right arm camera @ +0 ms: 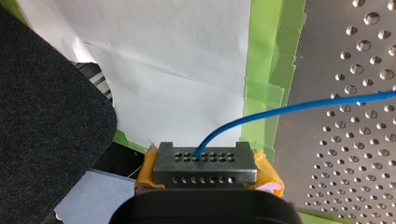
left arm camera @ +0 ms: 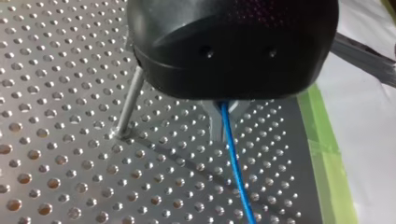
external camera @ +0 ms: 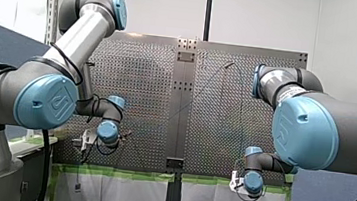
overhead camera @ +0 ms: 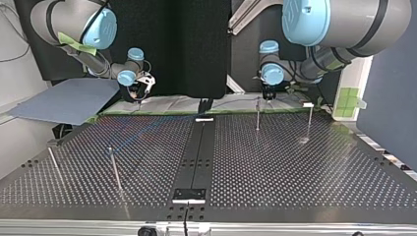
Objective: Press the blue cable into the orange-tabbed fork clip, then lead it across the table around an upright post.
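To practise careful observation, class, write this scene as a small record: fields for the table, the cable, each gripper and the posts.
table: perforated metal, green tape along one edge
cable: blue cable, lying over the table, rising into each gripper
left gripper: shut on the blue cable, a post close beside it
right gripper: shut on the blue cable, by the taped edge
posts: several thin upright ones, spread over the table
clip: none made out
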`<action>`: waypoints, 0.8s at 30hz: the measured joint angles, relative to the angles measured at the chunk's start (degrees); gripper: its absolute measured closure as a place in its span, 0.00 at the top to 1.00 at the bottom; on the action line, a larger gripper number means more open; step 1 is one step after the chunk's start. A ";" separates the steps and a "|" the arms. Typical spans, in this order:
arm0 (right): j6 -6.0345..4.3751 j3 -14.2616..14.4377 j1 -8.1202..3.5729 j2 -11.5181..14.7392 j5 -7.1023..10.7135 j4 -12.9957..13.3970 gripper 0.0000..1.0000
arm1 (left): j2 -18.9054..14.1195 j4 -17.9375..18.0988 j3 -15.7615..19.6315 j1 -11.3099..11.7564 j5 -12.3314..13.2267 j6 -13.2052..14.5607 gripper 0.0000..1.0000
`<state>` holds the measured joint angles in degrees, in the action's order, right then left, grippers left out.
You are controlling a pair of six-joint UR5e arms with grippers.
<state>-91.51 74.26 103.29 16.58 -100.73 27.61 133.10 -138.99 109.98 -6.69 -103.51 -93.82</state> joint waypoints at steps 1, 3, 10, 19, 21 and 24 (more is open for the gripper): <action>0.00 -0.01 0.01 0.00 0.00 0.00 0.00 | 0.00 -0.12 -0.15 0.00 -0.02 0.00 0.00; 0.00 -0.02 0.02 0.00 0.00 0.00 0.00 | 0.00 -0.31 -0.44 0.05 -0.06 -0.02 0.00; 0.00 -0.10 0.02 0.00 0.00 0.00 0.00 | 0.00 -0.49 -1.30 0.46 -0.48 -0.05 0.00; 0.00 -0.27 0.01 -0.01 0.05 -0.06 0.00 | 0.00 -0.54 -2.64 0.72 -0.78 -0.03 0.00; 0.00 -0.30 0.00 -0.01 0.04 -0.08 0.00 | 0.00 -0.61 -3.23 0.75 -0.77 -0.01 0.00; -0.03 -0.38 -0.04 -0.01 0.01 -0.09 0.00 | 0.00 -0.66 -3.93 0.77 -0.77 -0.02 0.00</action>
<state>-91.55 73.89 103.25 16.57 -100.72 27.52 133.10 -139.65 106.05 -5.92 -104.28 -93.84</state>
